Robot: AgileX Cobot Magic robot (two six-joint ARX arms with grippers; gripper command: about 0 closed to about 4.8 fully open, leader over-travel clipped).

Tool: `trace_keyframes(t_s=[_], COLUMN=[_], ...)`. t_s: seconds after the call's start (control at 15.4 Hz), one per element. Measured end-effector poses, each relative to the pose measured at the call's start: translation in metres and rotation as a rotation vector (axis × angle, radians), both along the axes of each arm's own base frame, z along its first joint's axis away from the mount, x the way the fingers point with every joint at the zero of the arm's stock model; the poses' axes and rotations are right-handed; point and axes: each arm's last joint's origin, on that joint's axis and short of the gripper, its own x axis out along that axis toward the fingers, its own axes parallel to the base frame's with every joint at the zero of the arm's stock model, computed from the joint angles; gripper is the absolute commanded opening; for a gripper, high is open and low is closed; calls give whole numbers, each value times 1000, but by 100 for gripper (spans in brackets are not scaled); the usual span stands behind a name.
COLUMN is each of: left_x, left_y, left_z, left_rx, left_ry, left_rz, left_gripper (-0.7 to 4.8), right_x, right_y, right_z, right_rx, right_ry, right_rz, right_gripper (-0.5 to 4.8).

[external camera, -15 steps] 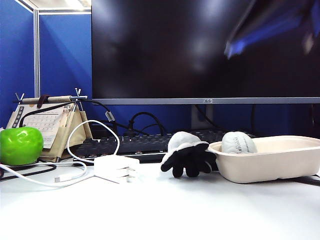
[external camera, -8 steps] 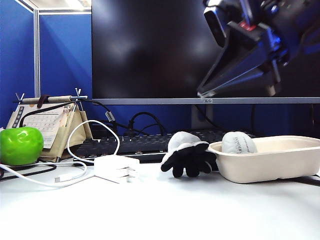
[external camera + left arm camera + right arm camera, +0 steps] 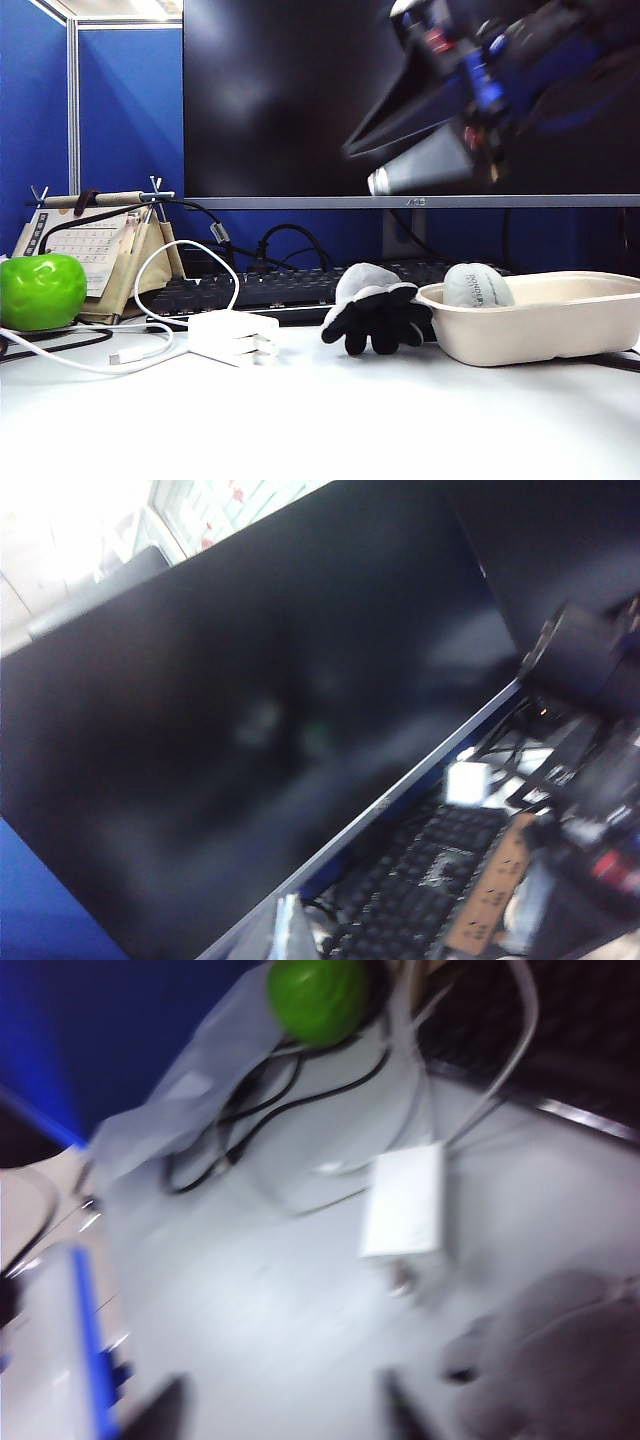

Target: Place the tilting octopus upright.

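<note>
The octopus (image 3: pixel 372 305) leans tilted on the white table against the beige bowl, its grey head toward the back and its black underside facing the exterior camera. High above it, in front of the monitor, my right gripper (image 3: pixel 360 168) hangs blurred with its fingers apart. The right wrist view shows that gripper (image 3: pixel 283 1415) open over bare table, nothing between the fingers, and the octopus (image 3: pixel 560 1360) as a grey blur off to one side. Only the tip of my left gripper (image 3: pixel 282 932) shows in the left wrist view, shut and empty, facing the monitor; the exterior view does not show it.
A beige oval bowl (image 3: pixel 540 325) holds a greyish-white lump (image 3: pixel 477 285) at the right. A white charger (image 3: pixel 235 337) with its cable lies left of the octopus, a green apple (image 3: pixel 40 290) and a desk calendar (image 3: pixel 95 245) farther left. Keyboard (image 3: pixel 250 290) and monitor (image 3: pixel 300 100) stand behind.
My right arm has swung in from the upper right toward the middle of the exterior view, and its jaws have opened. The octopus has not moved.
</note>
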Motion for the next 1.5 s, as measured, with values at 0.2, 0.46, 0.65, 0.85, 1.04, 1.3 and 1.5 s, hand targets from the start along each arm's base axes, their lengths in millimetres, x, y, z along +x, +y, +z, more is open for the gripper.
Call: trace_keyframes(t_s=[0.2, 0.46, 0.65, 0.85, 1.04, 1.3, 1.5], left_x=[0, 0, -3, -4, -5, -5, -5], left_y=[0, -2, -5, -7, -7, -6, -4], left_z=[-1, -6, -8, -12, -18, -29, -40], left_rx=[-29, 19, -12, -64, -141, -172, -136], left_ry=[31, 50, 96, 195, 353, 519, 632], left_rz=[-18, -43, -182, -268, -279, -260, -219], left_gripper=[-5, -5, -5, -5, -5, -5, -5], right_x=[14, 24, 28, 29, 29, 29, 29], right_y=[4, 8, 13, 13, 13, 13, 13], right_z=[-24, -34, -31, -33, -34, -34, -34], right_rx=[-62, -79, -82, -96, -101, -101, -101], right_ry=[57, 28, -3, -3, -3, -3, -3], right_rz=[-80, -119, -133, -150, -155, -155, -155], right_gripper=[329, 329, 329, 329, 328, 328, 328])
